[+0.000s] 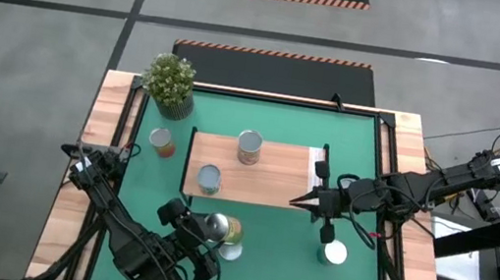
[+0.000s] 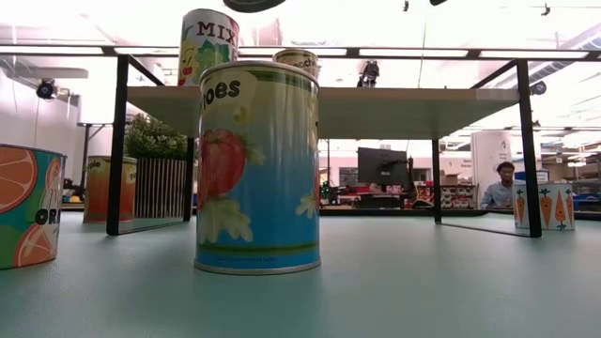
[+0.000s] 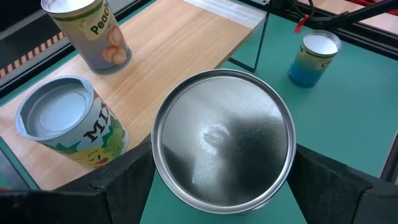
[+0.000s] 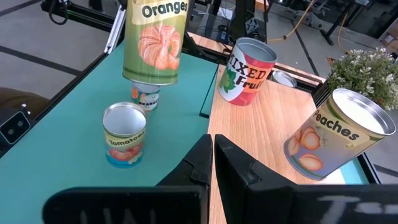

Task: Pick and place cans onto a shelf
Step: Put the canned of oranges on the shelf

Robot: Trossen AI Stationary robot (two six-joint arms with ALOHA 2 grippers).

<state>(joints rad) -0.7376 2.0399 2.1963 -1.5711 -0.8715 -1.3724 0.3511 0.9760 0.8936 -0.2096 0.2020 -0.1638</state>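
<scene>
- Left of the high view: a small orange-labelled metal can (image 1: 162, 142) stands on the green table mat (image 1: 366, 157), beside a leafy potted plant (image 1: 170, 81) in the upper left.
- Lower centre-left: the left gripper (image 1: 206, 238) holds a green "Oranges" can with a silvery round top (image 1: 214, 225) between widely spread dark fingers, raised above a smaller white-topped can (image 1: 230, 249).
- The shelf (image 1: 268, 187), a rectangular light-wood board on a thin black frame, lies just beyond the held can, towards the frame's top; the can's long axis is tilted, and the left arm is the nearer.
- Centre: two cans already stand on the board, a "Mixed Fruit" one (image 1: 209, 179) and a "Peaches" one (image 1: 249, 146), smooth cylinders with glossy paper labels.
- Right: the right gripper (image 1: 301, 202) hovers at the shelf's paler end, fingers pressed together, empty; a blue-labelled can (image 1: 333, 253) stands on the mat nearby.
</scene>
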